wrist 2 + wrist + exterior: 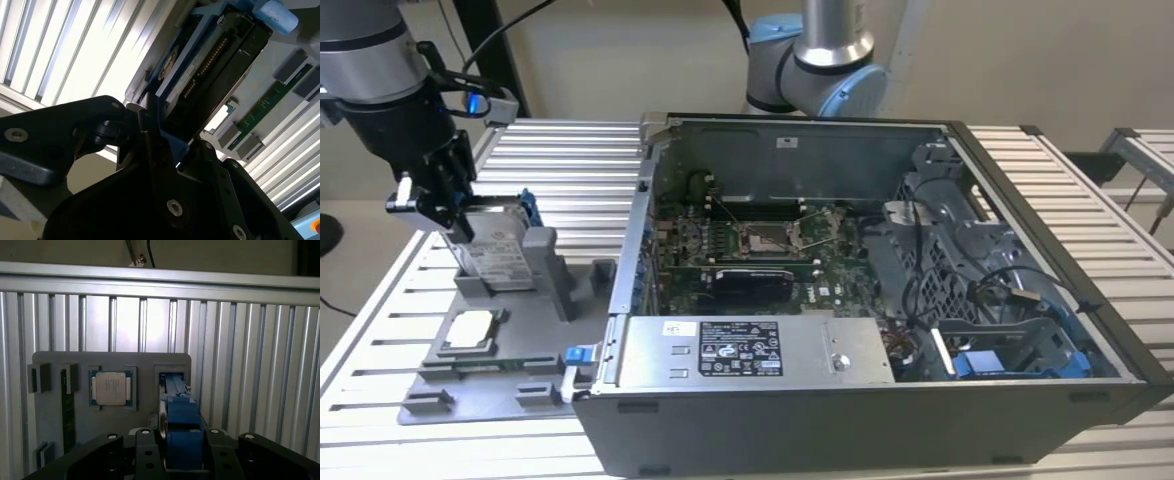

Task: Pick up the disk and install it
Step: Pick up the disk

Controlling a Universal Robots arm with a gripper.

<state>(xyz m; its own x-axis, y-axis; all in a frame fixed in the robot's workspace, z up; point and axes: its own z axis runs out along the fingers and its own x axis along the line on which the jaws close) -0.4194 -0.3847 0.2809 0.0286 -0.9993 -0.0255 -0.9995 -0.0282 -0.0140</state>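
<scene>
Clamping the disk [496, 250] at the gray stand [536, 268] on the exterior view's left, the end effector [454, 225] grips its blue frame; installation in the computer case [881, 425] is not yet done.

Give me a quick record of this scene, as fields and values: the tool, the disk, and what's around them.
disk: upright on edge in a slot of the gray fixture tray
tool: shut on the disk's blue carrier, one finger on each side
processor chip: flat in its recess on the tray, beside the disk
tray position: on the slatted table, at the exterior view's left of the computer case
computer case: side open, motherboard exposed
task state: disk gripped, not yet in the case
</scene>
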